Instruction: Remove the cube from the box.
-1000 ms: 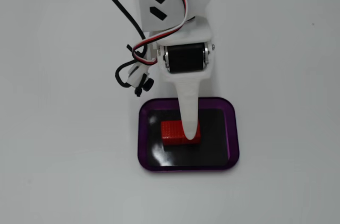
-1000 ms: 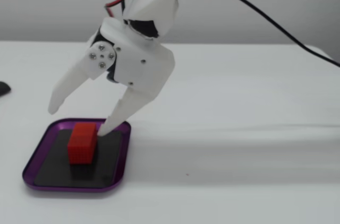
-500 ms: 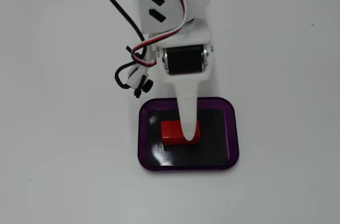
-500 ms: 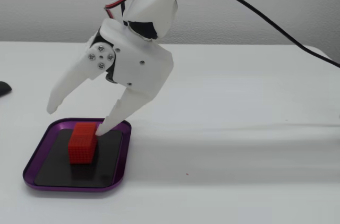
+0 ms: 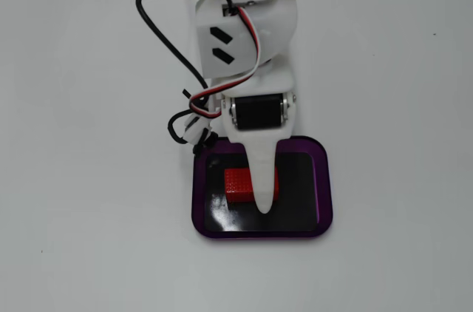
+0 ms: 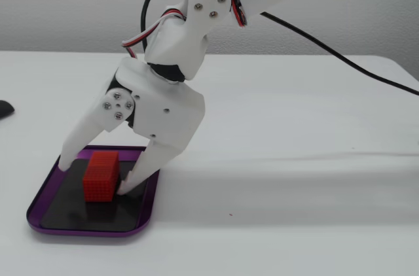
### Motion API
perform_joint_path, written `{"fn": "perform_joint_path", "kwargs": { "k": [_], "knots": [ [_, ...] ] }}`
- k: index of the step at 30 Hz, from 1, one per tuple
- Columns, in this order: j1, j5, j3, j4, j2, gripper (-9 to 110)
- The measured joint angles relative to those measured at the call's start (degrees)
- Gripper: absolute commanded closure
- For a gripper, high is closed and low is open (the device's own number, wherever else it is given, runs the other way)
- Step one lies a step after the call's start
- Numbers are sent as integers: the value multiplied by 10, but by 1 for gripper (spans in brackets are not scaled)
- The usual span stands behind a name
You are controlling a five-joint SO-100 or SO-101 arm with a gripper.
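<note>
Red cube (image 6: pixel 100 176) down in the box (image 6: pixel 39 214), flat on the black bottom. Same cube (image 5: pixel 238 184) seen from above: lying lengthwise across, a little toward the upper left of the black floor, partly covered by a white finger (image 5: pixel 261 179). Fine bumpy grid plain on its faces. Purple rim (image 5: pixel 324 186) all round, glossy, corners rounded, far more room inside than the block takes up.

Claw (image 6: pixel 93 178) spread wide and straddling the block in the side view: one fingertip (image 6: pixel 66 160) low by the far rim on the left, the other (image 6: pixel 129 186) down on the black floor just right of the cube. Clear gap on the left side; right tip very near the block, contact not certain. Nothing gripped. From above, claw (image 5: pixel 261 194) pointing straight down into the tray, only the one tapered finger on show.

Above that, white arm (image 6: pixel 171 47) leaning in from the upper right, black servo (image 5: pixel 259 111) at the wrist, red, white and black wires (image 5: pixel 198 101) looped at its left side. Black cable (image 6: pixel 340 59) trailing off to the right over the white worktop (image 5: pixel 399 105). Small dark object (image 6: pixel 5 108) at the left edge of the side view, too cropped to name.
</note>
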Motion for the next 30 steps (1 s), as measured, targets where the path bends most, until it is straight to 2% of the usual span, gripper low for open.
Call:
{"fn": "perform_joint_path", "kwargs": {
  "k": [4, 5, 11, 16, 25, 30],
  "knots": [
    [0, 0, 0, -4, -4, 102],
    [0, -1, -1, -5, -4, 102],
    [-2, 0, -11, -3, -3, 102],
    [-7, 0, -53, 63, 35, 102],
    [-6, 0, -108, 156, 260, 102],
    [-4, 0, 1, 146, 360, 102]
  ]
}}
